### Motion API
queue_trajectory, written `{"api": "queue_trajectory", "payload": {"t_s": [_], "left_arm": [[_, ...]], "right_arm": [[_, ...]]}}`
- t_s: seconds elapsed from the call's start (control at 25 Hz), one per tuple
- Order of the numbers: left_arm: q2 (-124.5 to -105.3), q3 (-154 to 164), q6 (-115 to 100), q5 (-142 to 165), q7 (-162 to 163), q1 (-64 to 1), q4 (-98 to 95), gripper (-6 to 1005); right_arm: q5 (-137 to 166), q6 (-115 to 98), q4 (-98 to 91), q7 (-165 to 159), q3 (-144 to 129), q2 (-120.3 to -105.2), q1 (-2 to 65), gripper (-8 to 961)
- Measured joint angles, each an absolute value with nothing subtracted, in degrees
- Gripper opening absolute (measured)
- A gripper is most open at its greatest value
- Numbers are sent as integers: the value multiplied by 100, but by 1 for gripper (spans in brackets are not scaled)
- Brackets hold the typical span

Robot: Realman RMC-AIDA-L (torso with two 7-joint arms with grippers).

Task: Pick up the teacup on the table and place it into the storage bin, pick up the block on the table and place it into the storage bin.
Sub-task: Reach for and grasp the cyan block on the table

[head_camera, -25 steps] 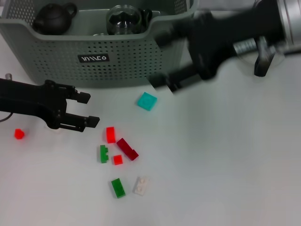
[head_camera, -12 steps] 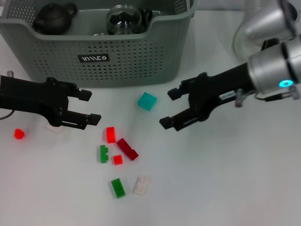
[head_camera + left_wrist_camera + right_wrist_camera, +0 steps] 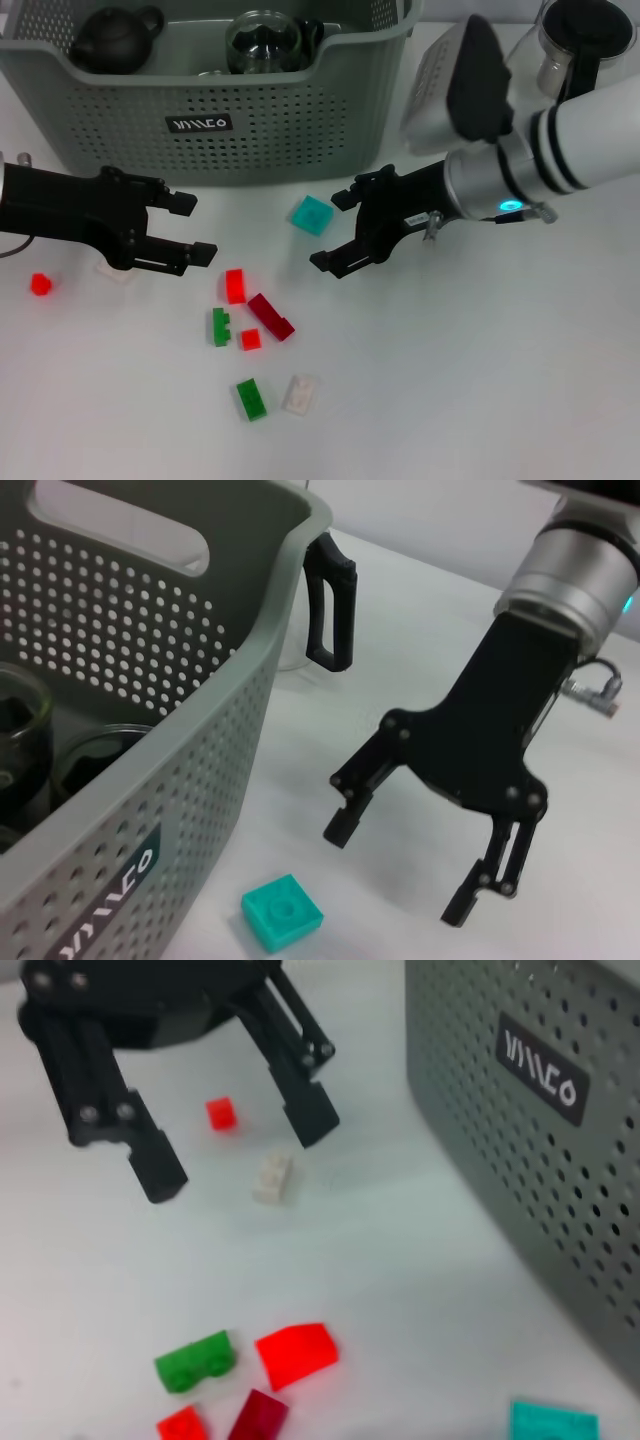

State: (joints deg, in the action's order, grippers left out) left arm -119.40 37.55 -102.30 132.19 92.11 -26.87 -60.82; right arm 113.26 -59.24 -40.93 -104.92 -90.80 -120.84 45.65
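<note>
The worktop (image 3: 480, 380) is a plain white surface that fills nearly the whole head view. The storage bin (image 3: 210, 100) stands in the upper left of the frame, with a dark teapot (image 3: 115, 38) and a glass pot (image 3: 265, 40) inside it. Just below its front wall lies the teal block (image 3: 313, 214) on the worktop. The right end effector (image 3: 340, 228) is wide open and empty, just to the right of this block. The left end effector (image 3: 192, 228) at the left is also open and holds nothing. Small red, green and white bricks (image 3: 250, 330) are scattered in the lower centre. A clear jug (image 3: 580, 40) stands at the upper right corner.
</note>
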Motion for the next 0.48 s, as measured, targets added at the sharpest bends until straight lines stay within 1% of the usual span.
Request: {"api": "queue_trajectory", "payload": {"t_s": [0.48], "left_arm": [[-11949, 3762, -10209, 13177, 9207, -2663, -6072, 753]], "right_arm": [[11055, -5070, -3813, -10542, -9541, -12100, 4629, 919]]}}
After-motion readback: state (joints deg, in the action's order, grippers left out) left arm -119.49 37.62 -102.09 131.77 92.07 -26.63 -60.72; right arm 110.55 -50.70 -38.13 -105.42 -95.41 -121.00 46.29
